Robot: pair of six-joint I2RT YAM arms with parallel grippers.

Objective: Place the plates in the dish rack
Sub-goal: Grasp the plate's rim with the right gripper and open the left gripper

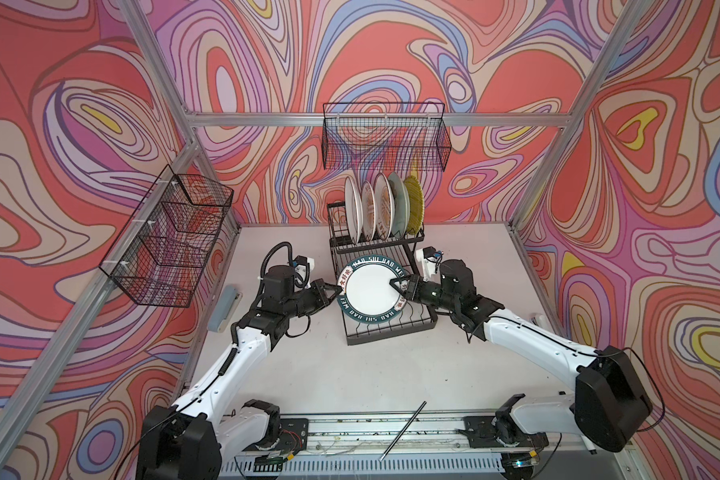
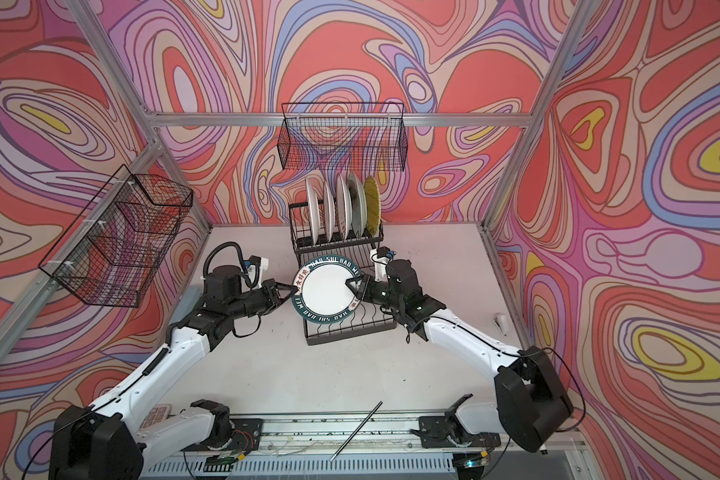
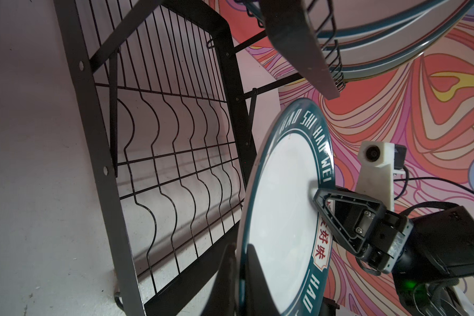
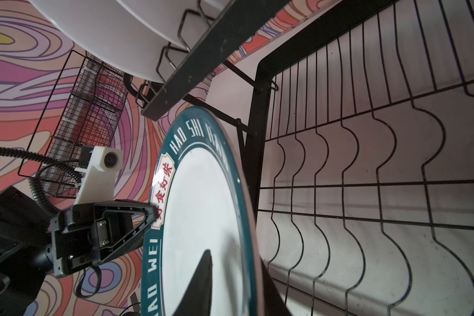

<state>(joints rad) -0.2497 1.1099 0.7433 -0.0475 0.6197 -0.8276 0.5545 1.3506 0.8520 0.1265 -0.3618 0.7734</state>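
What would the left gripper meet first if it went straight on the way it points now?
The lettered plate itself: the left gripper is shut on its rim, pointing across it. Beyond the plate, probably the right gripper, though depth is unclear.

The black wire dish rack (image 1: 392, 332) stands at centre frame, its raised tier toward the top. Five plates (image 1: 381, 208) stand on edge in the upper slots: white ones on the left, then pale green, with yellow at far right. The lettered plate (image 1: 368, 291), white with a dark teal rim, sits tilted, face up, over the lower tray's wavy wires.
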